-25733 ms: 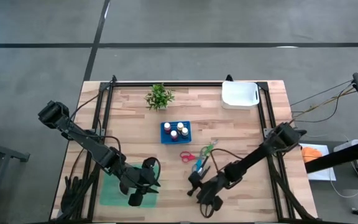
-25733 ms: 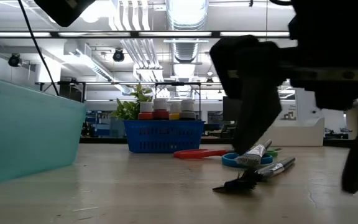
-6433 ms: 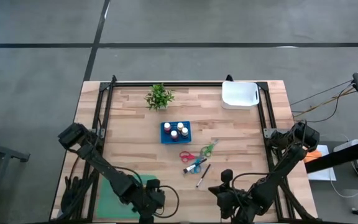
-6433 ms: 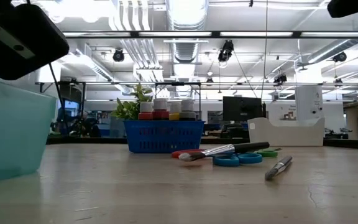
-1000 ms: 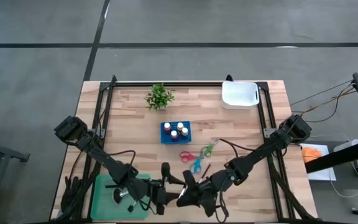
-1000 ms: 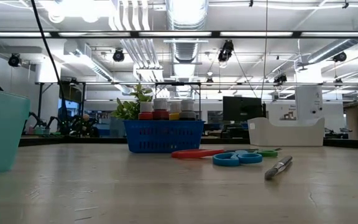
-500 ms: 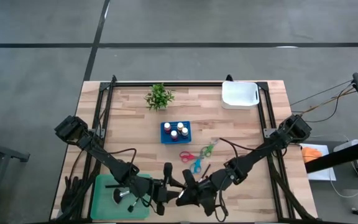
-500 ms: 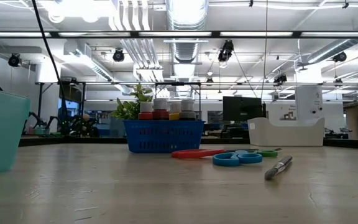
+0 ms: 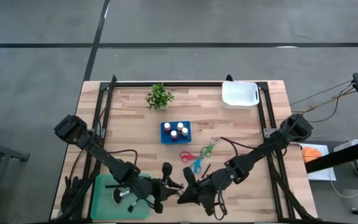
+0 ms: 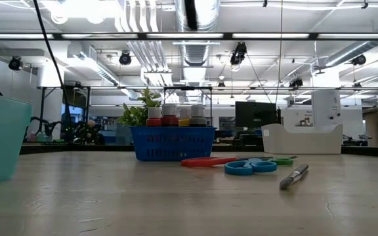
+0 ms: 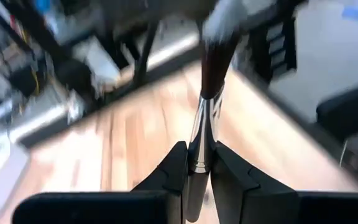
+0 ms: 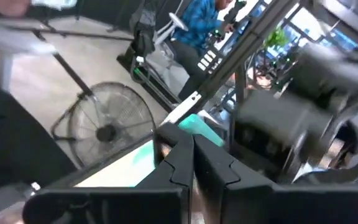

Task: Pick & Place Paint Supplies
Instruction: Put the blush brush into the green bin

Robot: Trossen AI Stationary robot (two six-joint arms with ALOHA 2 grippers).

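A brush with a silver ferrule and dark, white-tipped bristles (image 11: 215,56) sticks out past my left gripper (image 11: 196,149), which is shut on it above the table's near edge (image 9: 169,182). My right gripper (image 12: 192,149) is shut, right beside the left one (image 9: 184,190). On the table lie red scissors (image 9: 186,155), blue scissors (image 9: 197,167), green scissors (image 9: 207,149) and a second brush (image 10: 294,176). Paint bottles stand in a blue basket (image 9: 176,131). My left gripper pinches the brush's silver ferrule (image 11: 199,124) between its two fingers. The brush runs along the fingers, with its bristle end pointing away past the fingertips. It is lifted clear of the table. Whether my right gripper touches the brush I cannot tell.
A teal bin (image 9: 118,195) at the near left holds another brush. A white bin (image 9: 239,94) stands at the far right and a small green plant (image 9: 160,96) at the far middle. Black rails run along the table's left and right sides.
Both grippers have come close together above the table's near edge. A thin dark piece has come into the top edge of the low view.
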